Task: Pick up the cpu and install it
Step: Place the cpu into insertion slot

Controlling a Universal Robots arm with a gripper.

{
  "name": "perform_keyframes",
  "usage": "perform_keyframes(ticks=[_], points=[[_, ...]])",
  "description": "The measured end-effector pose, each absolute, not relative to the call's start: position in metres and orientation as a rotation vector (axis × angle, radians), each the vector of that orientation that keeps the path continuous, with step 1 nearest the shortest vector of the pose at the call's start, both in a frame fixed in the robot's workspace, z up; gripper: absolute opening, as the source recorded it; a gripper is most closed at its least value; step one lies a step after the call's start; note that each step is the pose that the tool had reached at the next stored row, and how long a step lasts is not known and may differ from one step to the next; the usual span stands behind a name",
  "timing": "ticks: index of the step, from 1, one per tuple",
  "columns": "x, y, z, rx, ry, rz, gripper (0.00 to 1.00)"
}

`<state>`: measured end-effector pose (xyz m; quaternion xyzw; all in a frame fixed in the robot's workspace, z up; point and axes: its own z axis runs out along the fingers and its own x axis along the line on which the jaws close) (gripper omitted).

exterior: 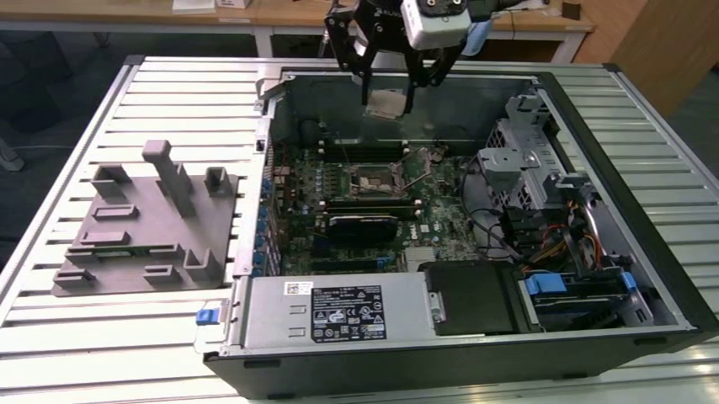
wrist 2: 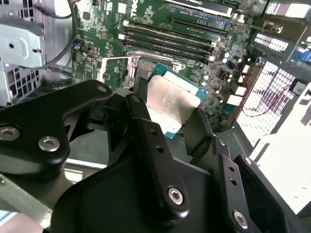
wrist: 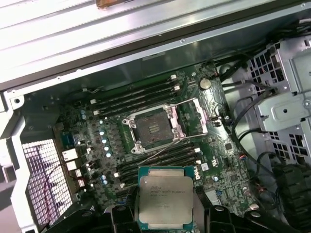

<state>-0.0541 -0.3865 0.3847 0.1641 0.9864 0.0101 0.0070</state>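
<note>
Open PC case [exterior: 646, 194] lies on its side on the desk [exterior: 67, 337]. Inside it are the motherboard [exterior: 440, 210], a power supply [exterior: 337, 311] and a drive cage [exterior: 523, 164]. A grey tray [exterior: 146, 244] sits on the desk, just beside the case on the exterior view's left.

Hand [exterior: 388, 101] is closed on the cpu [exterior: 388, 106], one finger on each of two opposite edges. In both wrist views the metal top plate faces the camera. The cpu [wrist: 165, 201] is up in the air over the far part of the case, well clear of the board and roughly over the socket [wrist: 154, 127], whose contact field is exposed.

Count: one cpu, one socket, one tray, two banks of memory slots [wrist 2: 167, 36] flanking the socket. Can't tell the stick count.
</note>
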Motion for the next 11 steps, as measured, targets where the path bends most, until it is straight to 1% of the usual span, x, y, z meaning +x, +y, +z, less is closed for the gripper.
perform_keyframes(ticks=[11], points=[[-0.0541,-0.3865,0.3834,0.685,3.050,0.030,0.53]])
